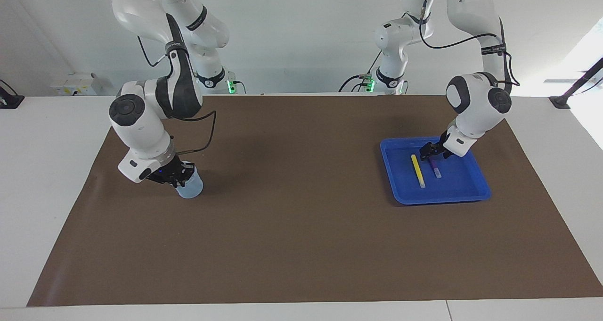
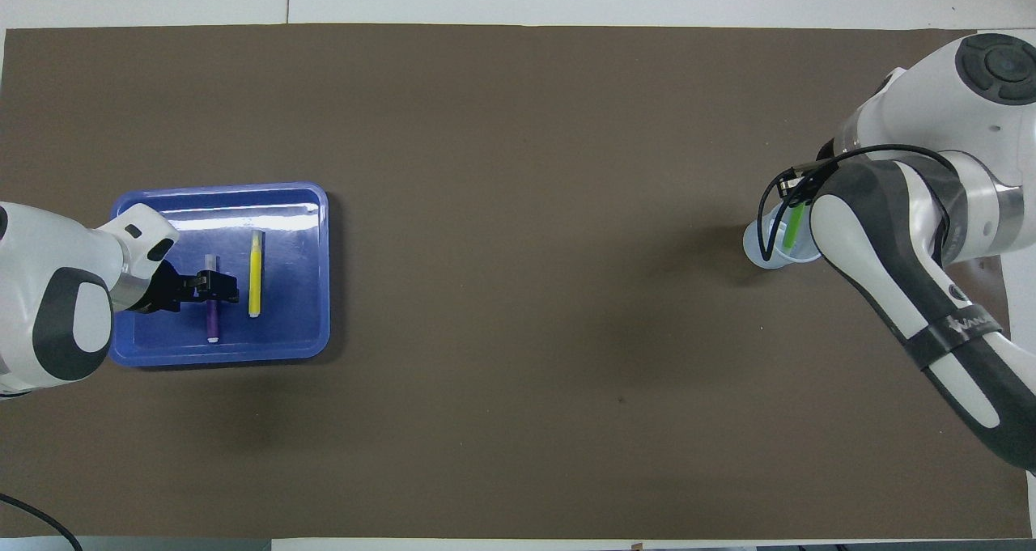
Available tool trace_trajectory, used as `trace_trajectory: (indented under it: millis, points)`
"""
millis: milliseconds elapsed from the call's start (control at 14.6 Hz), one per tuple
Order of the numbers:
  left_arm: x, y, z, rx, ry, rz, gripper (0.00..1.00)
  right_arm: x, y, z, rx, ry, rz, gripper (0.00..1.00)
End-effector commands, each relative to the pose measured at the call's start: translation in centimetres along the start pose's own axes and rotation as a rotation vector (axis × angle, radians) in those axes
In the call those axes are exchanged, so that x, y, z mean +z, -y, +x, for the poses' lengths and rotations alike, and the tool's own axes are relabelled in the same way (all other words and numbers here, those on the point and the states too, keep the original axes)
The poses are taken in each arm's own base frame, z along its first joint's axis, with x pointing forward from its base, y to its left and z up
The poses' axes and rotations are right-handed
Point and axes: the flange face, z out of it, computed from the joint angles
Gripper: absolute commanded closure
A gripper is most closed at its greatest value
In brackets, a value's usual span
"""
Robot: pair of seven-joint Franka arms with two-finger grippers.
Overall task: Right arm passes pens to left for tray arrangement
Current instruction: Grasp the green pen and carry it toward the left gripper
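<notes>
Two pens lie side by side in the blue tray (image 1: 476,189), yellow pen (image 1: 417,170) and purple pen (image 1: 435,167); the left gripper (image 1: 432,151) hovers over the purple one, fingers parted; the green pen (image 2: 794,226) is still in the cup (image 1: 191,189) under the right gripper (image 1: 178,177), whose grip I cannot tell.

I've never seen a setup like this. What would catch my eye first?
Probably the bright blue tray on the brown mat at the left arm's end, with a yellow pen and a purple pen lying side by side in it and the left gripper over the purple one. At the right arm's end, the right gripper is at a pale cup holding a green pen.
</notes>
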Motion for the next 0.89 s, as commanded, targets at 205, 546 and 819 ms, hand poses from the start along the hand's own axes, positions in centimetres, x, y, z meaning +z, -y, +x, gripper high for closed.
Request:
trace_trajectory:
  millis: [205, 546, 819]
  points:
    - [-7.5, -1.8, 2.5, -0.03, 0.072, -0.006, 0.0, -17.2, 3.9, -1.5, -0.046, -0.036, -0.018, 1.0]
    - [-16.3, -8.6, 2.2, -0.407, 0.098, -0.142, 0.0, -24.9, 10.4, -5.6, 0.121, -0.115, 0.21, 1.0]
    - [-22.4, -14.5, -0.6, -0.772, 0.094, -0.256, 0.0, -24.6, 17.2, -6.7, 0.456, -0.07, 0.311, 1.0]
